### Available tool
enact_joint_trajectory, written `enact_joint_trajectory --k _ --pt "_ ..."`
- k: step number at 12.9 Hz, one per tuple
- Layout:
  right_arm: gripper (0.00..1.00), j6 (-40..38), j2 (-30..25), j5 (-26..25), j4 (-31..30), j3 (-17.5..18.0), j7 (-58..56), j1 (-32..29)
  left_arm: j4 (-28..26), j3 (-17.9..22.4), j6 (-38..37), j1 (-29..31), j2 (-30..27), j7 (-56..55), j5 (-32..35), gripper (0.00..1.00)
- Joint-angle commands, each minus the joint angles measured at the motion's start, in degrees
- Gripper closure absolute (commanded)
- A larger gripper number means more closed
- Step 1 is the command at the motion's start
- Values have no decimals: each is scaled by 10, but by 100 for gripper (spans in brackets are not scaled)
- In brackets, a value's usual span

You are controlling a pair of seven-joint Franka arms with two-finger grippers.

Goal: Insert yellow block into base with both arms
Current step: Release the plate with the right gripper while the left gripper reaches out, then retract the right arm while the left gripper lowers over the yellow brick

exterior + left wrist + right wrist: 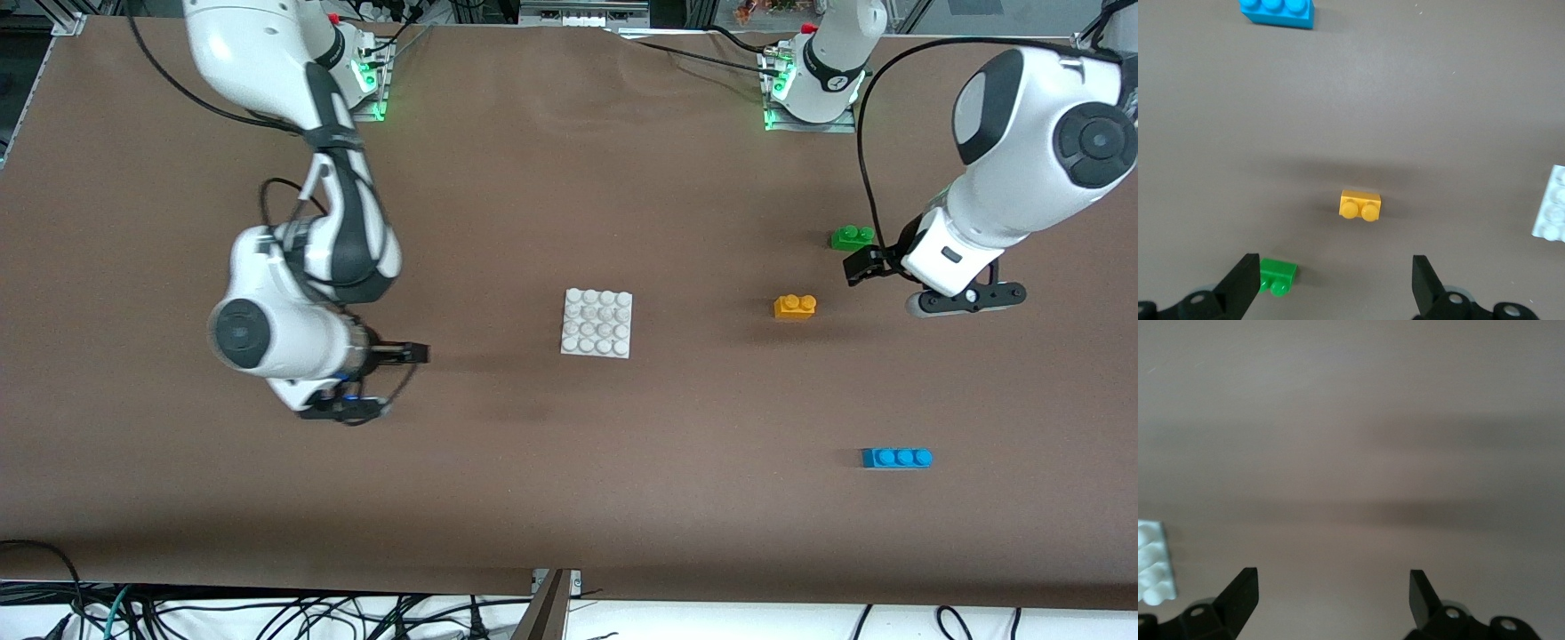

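The yellow block (795, 307) (1361, 205) lies studs up on the brown table, toward the left arm's end from the base. The base (597, 324), a white studded plate, sits flat near the table's middle; its edge shows in both wrist views (1552, 212) (1153, 563). My left gripper (869, 264) (1336, 280) hangs open and empty over the table beside the green brick, short of the yellow block. My right gripper (411, 355) (1333, 593) hangs open and empty over bare table, toward the right arm's end from the base.
A green two-stud brick (852, 237) (1277, 276) lies farther from the front camera than the yellow block, close to one left finger. A blue three-stud brick (896, 458) (1277, 11) lies nearer to the front camera. Cables hang along the table's front edge.
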Motion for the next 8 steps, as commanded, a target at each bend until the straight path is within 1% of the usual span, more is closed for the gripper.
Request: enact_joint_trajectory --k 1,3,5,6,7,8 --pt "0 -30 -14 0 -12 -66 -18 7 -58 -3 88 5 23 11 -10 0" --pt "0 -49 -14 0 -29 -125 -53 24 -113 -3 190 5 38 10 -10 0" --pt "0 -68 -12 0 -30 -164 -99 17 -142 -3 233 3 52 11 -10 0" --pt "0 -67 -17 -2 -34 -165 -105 8 -147 -3 239 1 55 11 -10 0" --pt "0 -68 -41 -22 -37 -153 -100 -12 -148 -3 243 -2 60 11 -10 0" --pt "0 -64 -89 -69 -51 -95 -97 -55 -155 -3 246 -3 64 11 -10 0"
